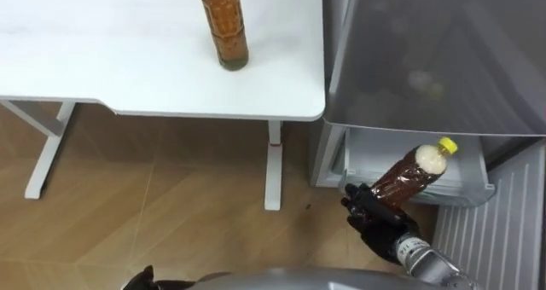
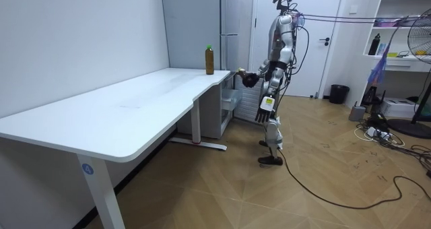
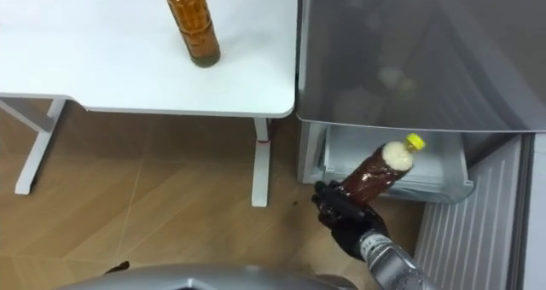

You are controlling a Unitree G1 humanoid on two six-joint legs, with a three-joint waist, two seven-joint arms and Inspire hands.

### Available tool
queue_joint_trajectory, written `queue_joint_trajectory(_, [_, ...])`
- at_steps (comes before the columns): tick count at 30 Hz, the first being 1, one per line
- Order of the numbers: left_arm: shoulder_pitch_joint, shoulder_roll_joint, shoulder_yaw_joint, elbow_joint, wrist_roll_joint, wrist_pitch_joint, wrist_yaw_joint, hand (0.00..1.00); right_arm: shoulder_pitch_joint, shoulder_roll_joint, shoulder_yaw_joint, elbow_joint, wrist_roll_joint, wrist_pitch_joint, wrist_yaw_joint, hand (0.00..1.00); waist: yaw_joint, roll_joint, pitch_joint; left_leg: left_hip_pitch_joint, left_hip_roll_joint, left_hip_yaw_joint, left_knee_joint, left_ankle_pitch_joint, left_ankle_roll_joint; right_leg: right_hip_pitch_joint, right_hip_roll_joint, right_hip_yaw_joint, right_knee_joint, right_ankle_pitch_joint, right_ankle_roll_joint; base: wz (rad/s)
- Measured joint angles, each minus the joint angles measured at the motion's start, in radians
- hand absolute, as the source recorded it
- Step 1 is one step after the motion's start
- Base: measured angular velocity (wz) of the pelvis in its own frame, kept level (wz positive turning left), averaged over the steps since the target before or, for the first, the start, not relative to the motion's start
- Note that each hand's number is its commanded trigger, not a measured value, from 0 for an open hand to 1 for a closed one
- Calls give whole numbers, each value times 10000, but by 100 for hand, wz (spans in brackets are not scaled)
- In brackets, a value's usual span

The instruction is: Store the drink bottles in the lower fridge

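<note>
My right hand [image 1: 375, 217] is shut on a brown drink bottle [image 1: 414, 175] with a yellow cap. It holds the bottle tilted, cap toward the open white drawer [image 1: 375, 153] of the lower fridge, just in front of it. A second brown drink bottle [image 1: 224, 26] stands upright on the white table [image 1: 102, 60], near the edge beside the fridge. In the room view I stand facing the fridge [image 2: 232, 27], with my left hand [image 2: 264, 112] hanging at my side.
The grey upper fridge door [image 1: 426, 51] is closed above the drawer. The lower door [image 1: 495, 230] stands open at my right. A table leg [image 1: 273, 175] is on the wooden floor left of the fridge. A fan [image 2: 421, 44] and a bin [image 2: 339, 93] are behind me.
</note>
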Motion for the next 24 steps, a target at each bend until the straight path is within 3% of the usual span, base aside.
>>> queue_joint_trajectory(7, [167, -23, -20, 8, 771, 18, -150, 0, -67, 1, -109, 6, 2093, -397, -321, 100, 1, 191, -25, -130, -7, -1, 58, 3, 2, -118, -9, 4, 7, 0, -1, 0])
queue_joint_trajectory(13, [137, -29, -107, 87, 1543, 300, -321, 0, -651, -28, -419, 50, 3986, -656, -1007, 100, -2, 310, -8, -473, -13, 41, 204, 8, 5, -440, -37, 18, 54, -5, -5, -1])
queue_joint_trajectory(20, [-167, 129, -306, 85, 2122, 608, -544, 0, -2503, -39, -1010, 1421, 4142, -743, -1194, 100, -67, 282, 11, -1488, -13, -23, 631, 14, 9, -1380, -102, -56, 411, 20, -57, 4])
queue_joint_trajectory(24, [-334, 264, -330, 94, 2292, 695, -786, 0, -3376, -47, -1290, 2512, 4287, -729, -1185, 100, -66, 155, 98, -1998, -17, -172, 791, 19, 17, -1770, -122, -181, 516, 40, -84, 10])
